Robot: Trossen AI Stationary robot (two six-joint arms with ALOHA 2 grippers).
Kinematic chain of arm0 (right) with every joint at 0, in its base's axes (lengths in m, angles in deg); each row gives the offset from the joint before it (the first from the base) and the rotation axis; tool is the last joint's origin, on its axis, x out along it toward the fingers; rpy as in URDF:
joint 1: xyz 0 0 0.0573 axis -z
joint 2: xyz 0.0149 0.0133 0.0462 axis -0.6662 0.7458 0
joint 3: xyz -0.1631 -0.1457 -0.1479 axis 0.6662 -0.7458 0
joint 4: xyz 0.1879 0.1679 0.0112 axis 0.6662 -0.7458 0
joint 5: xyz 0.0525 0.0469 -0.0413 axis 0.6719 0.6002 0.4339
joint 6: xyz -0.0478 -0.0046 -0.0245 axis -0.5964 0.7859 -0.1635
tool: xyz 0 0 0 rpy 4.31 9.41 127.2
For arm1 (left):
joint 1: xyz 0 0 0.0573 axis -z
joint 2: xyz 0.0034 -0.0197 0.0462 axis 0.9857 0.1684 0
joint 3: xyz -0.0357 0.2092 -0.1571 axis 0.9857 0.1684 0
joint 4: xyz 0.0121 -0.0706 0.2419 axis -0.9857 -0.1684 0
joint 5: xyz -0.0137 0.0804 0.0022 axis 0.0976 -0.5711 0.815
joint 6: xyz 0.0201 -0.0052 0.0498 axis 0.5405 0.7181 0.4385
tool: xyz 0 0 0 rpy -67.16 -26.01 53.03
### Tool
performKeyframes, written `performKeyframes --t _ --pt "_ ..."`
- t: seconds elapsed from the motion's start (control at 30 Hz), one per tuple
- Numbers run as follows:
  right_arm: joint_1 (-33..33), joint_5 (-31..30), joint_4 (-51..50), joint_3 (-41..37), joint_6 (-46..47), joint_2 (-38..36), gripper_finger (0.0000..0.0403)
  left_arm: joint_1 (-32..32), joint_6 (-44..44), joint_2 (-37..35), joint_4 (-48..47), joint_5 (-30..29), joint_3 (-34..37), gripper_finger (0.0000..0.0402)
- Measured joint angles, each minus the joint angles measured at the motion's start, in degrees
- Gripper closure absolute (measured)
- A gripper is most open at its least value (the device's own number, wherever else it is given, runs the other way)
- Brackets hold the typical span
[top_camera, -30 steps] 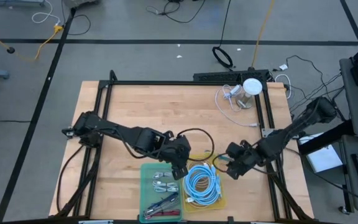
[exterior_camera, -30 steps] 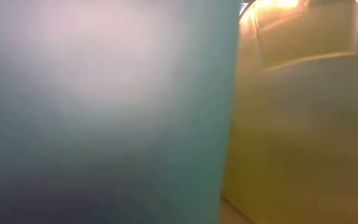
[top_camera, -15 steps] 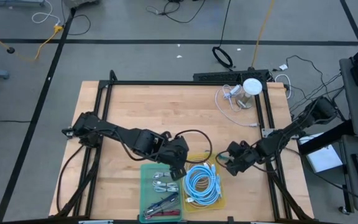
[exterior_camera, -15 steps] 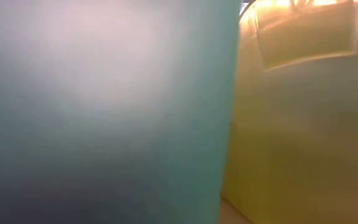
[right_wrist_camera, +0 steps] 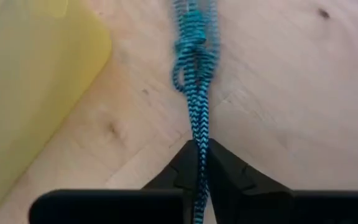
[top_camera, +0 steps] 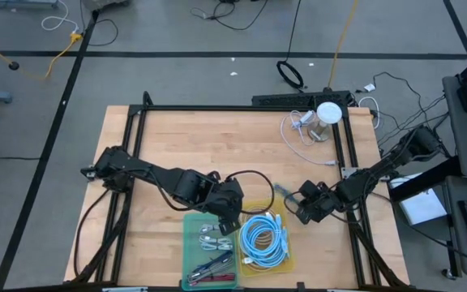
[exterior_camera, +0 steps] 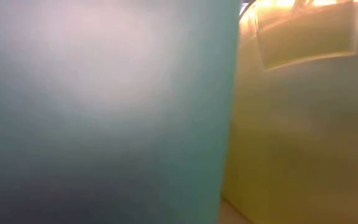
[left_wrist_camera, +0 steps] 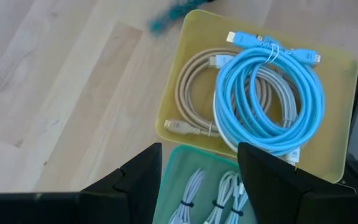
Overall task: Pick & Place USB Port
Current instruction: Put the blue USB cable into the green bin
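The wooden tabletop (top_camera: 217, 146) carries two bins side by side at its near edge, touching or nearly so.

The yellow bin (left_wrist_camera: 337, 118) sits on the right of the pair. It holds a coil of light blue cable (left_wrist_camera: 269, 99) bound with a white tie, lying on top of a coil of beige cable (left_wrist_camera: 197, 99) whose plug ends rest against the bin's floor. In the high view the blue coil fills most of this bin.

The green bin (top_camera: 191, 243) sits on the left. In its far half lie several small bundled white cables (top_camera: 212, 237), each tied at the middle; in its near half lies a red-handled tool (top_camera: 211, 274) with some darker pieces that are too small to name.

At the far right corner of the tabletop a white round object (top_camera: 328, 112) stands amid a loose white cord (top_camera: 298, 130).

The left hand (top_camera: 232, 219) hangs over the far edge of the green bin where it meets the yellow one, its fingers partly open and holding nothing.

The right hand (right_wrist_camera: 199, 163) is low over bare wood just right of the yellow bin. Its fingers are pinched tight on a teal-and-black braided USB cable (right_wrist_camera: 194, 81), which runs away from the fingertips across the tabletop in a knotted bundle, lying beside the yellow bin and outside it.
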Motion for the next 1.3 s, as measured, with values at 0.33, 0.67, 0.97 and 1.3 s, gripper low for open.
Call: performKeyframes --t 0.33,0.67,0.97,1.3 --pt "6.1 -7.6 -8.1 8.2 -0.6 0.2 0.0399 2.1 -3.0 0.0 -5.0 -2.9 0.0 0.0188" --pt "15.1 -12.0 -8.6 30.3 -23.3 1.1 0.0401 5.5 -8.8 -2.5 -13.3 -12.3 0.0 0.0188" --pt "15.4 -4.7 -8.5 56.2 -33.3 17.7 0.0402 10.2 -21.3 -13.5 -23.2 -24.9 0.0 0.0188" --pt "12.5 10.3 -13.8 78.5 -40.5 43.8 0.0402 14.9 -29.3 -23.0 -23.2 -32.2 0.0 0.0188"
